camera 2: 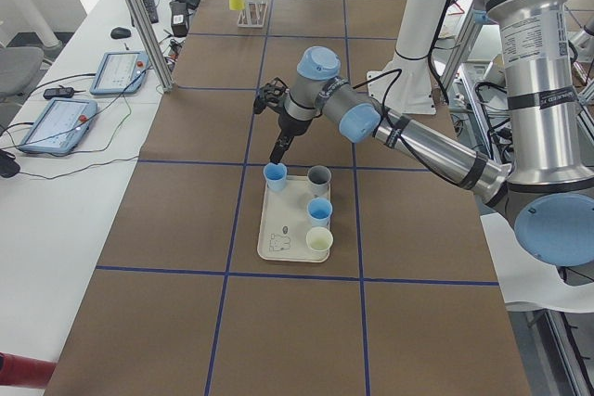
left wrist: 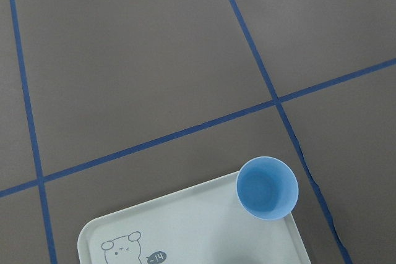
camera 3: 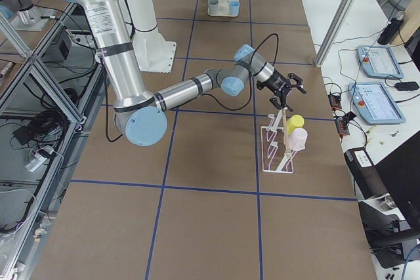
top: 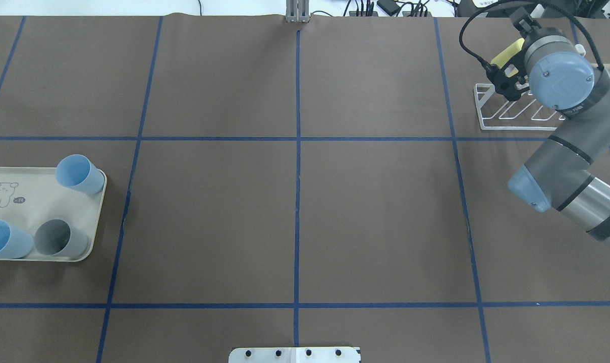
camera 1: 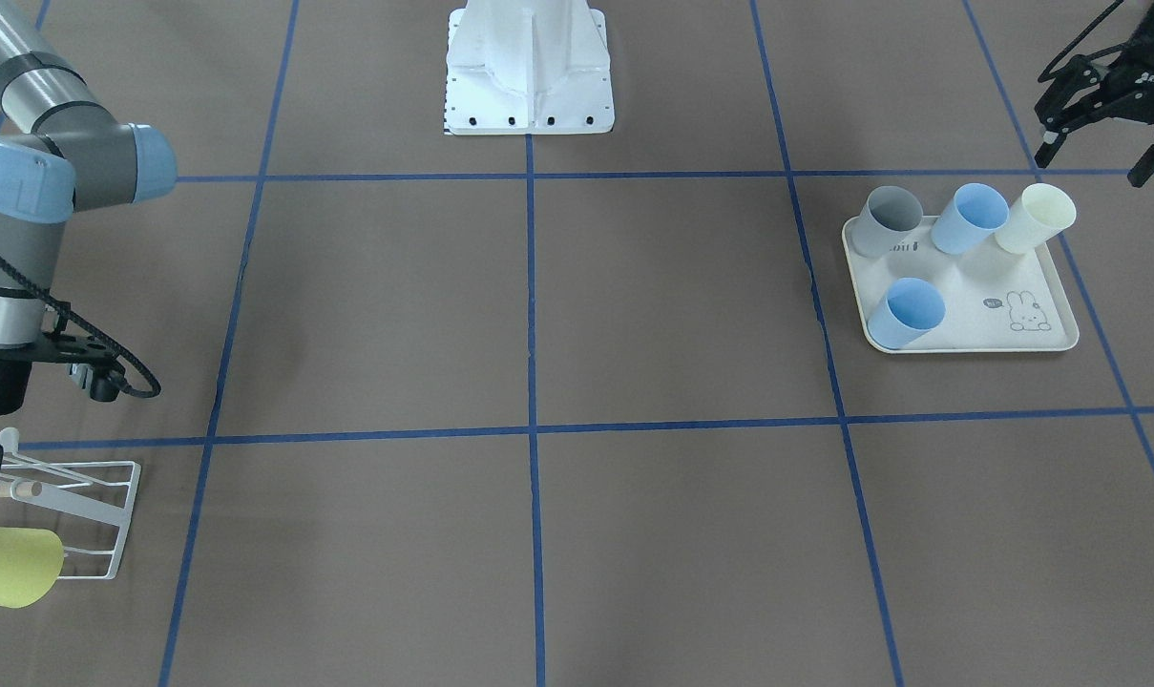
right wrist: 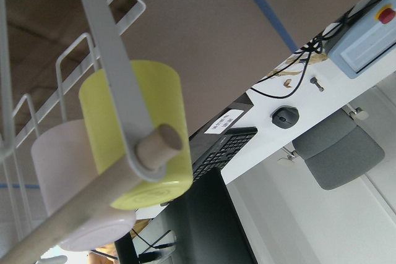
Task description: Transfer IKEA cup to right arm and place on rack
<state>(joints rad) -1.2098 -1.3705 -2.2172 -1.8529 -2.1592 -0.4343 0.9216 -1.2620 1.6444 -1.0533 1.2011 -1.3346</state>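
One left end effector [camera 1: 1092, 157], splayed, seemingly empty

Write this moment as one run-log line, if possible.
left gripper: open, by tray | right arm: at rack | yellow cup: on rack

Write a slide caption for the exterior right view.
Right arm above the rack, where a yellow cup and a pink cup hang.

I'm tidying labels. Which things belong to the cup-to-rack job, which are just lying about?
Job: rack, yellow cup, pink cup, tray, lone blue cup, left claw, right arm.
Lying about: tablets, keyboard, mouse, office chair.
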